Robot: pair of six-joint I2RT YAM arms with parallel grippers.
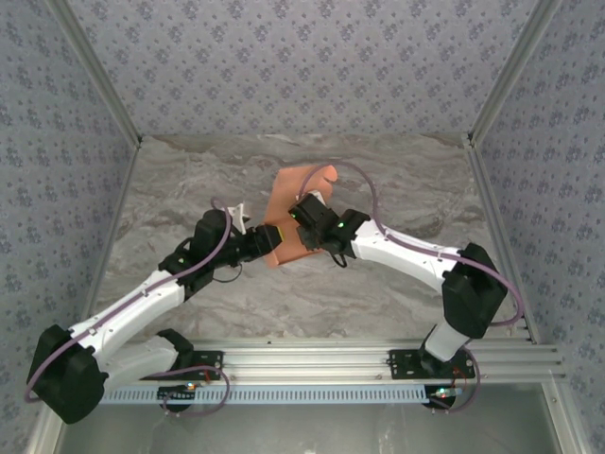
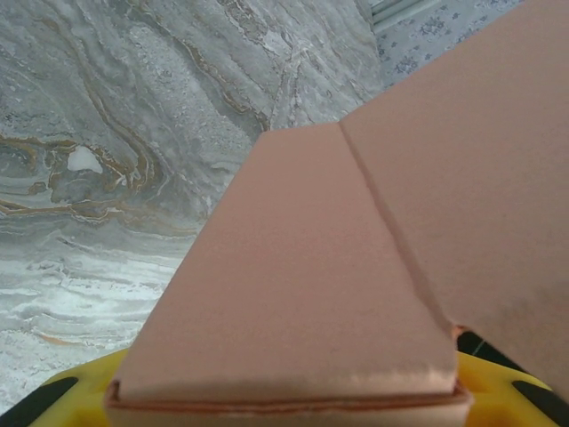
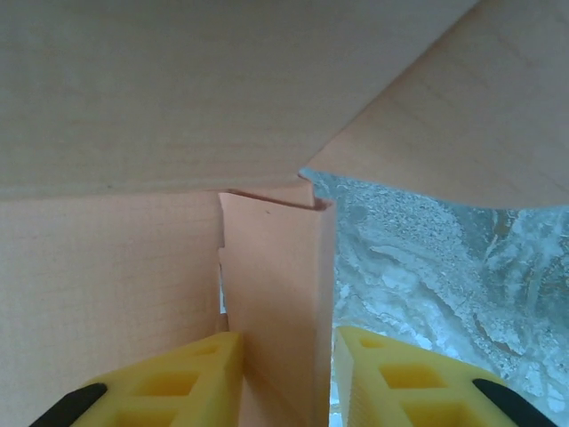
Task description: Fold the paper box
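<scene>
Marbled tabletop (image 1: 406,284), papered walls (image 1: 284,66): both arms meet on the paper box (image 1: 295,194).
Overhead, its long axis runs crosswise to the left gripper (image 1: 268,240), which has the left side; the right gripper (image 1: 307,216) hangs over the middle, nearer the loose flaps. Left wrist: jaws part-closed, a folded panel (image 2: 293,285) spanning them, gripped, I judge. Right wrist: an upright flap (image 3: 280,285) stands between the jaws, touching one finger (image 3: 169,382), a sliver clear of the other, so unclamped.
</scene>
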